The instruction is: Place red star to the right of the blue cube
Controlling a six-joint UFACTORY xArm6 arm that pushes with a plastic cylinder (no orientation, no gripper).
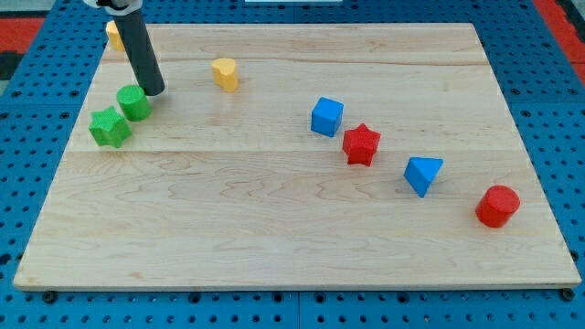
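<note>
The pale wooden worktop (274, 247) carries a small red plastic star (361, 143) just right of and below the blue plastic cube (326, 117). The star looks light, rigid, likely to slide and twist; push its flat flank. My tip (154, 91), jawless, sits well left of the cube.

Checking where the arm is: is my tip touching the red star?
No, my tip is at the view's upper left beside the green cylinder, far from the red star.

- Wooden board (274, 247) lay on blue pegboard (37, 137).
- Near the board's left edge: green star (110, 127) touching green cylinder (134, 102).
- Toward its top: yellow heart (225, 73); another yellow block (113, 35), partly hidden.
- Toward its right: blue triangular block (422, 175), red cylinder (497, 206).
</note>
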